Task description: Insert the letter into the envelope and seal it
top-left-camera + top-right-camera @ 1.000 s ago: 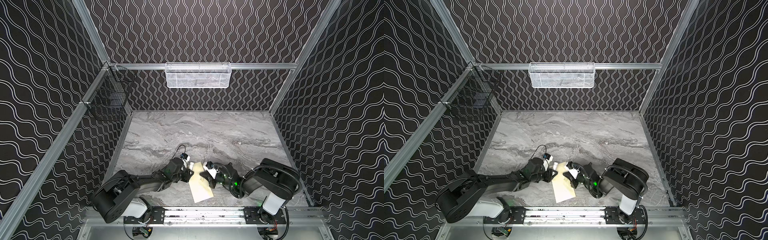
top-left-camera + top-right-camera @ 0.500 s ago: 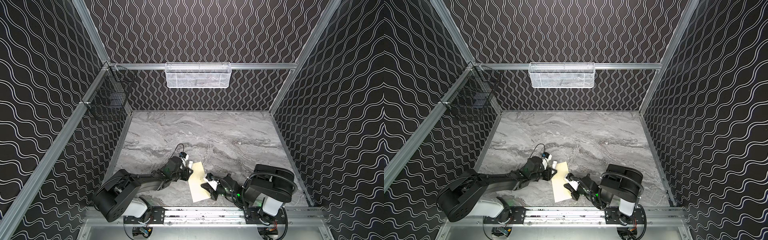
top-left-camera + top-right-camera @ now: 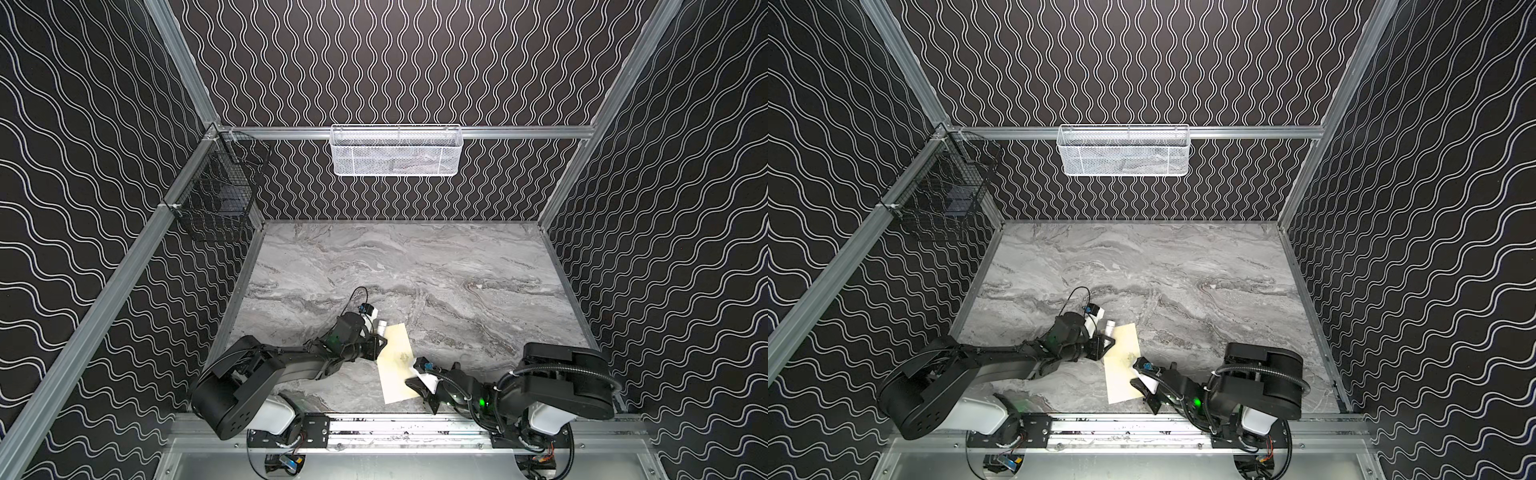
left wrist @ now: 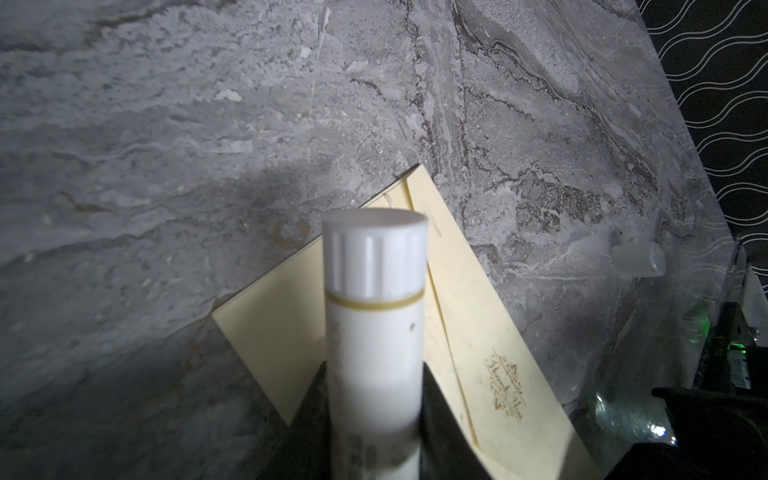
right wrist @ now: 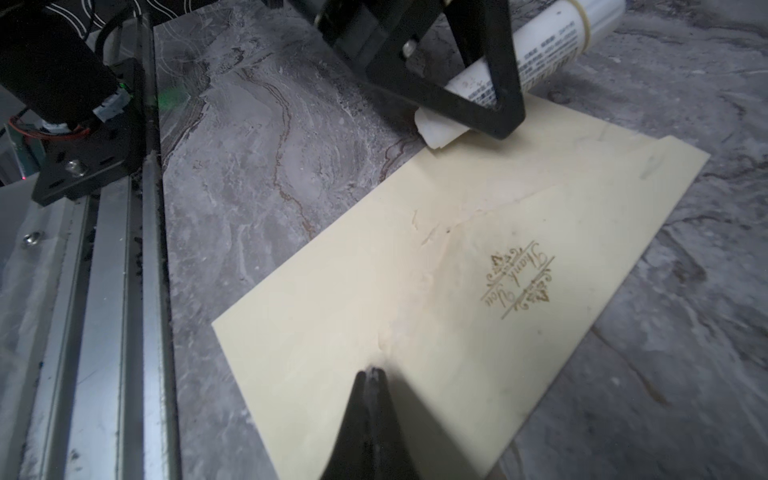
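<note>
1. A grey marble-patterned counter [image 3: 415,270] fills the floor of a cell with black walls covered in wavy white lines. A metal rail runs along the 6 o'clock edge.
2. The envelope [image 3: 397,365] [image 3: 1121,374] lies flat near the 6 o'clock edge of the counter in both top views, its long sides running roughly from 12 to 6. The flap appears folded down onto the body. A gold emblem shows mid-face in the right wrist view [image 5: 517,280].
3. The right gripper [image 5: 372,372] is closed with nothing between its jaws. Its joined tips rest on the envelope's face, where the paper wrinkles. In a top view it reaches in from 4 o'clock [image 3: 412,380].
4. The left gripper [image 3: 376,345] comes in from 9 o'clock and clamps a white glue stick [image 3: 381,326] [image 4: 374,311] at the envelope's 11 o'clock corner. The ridged end points toward 12.
5. The stick's other end [image 5: 436,129] sits at the envelope's edge. Whether it touches the paper cannot be told.
6. A small translucent cap [image 4: 638,259] lies on the bare counter, well apart from the envelope.
7. A white mesh basket [image 3: 397,151] hangs on the back wall at 12 o'clock. A black wire basket [image 3: 220,195] hangs at 10 o'clock.
</note>
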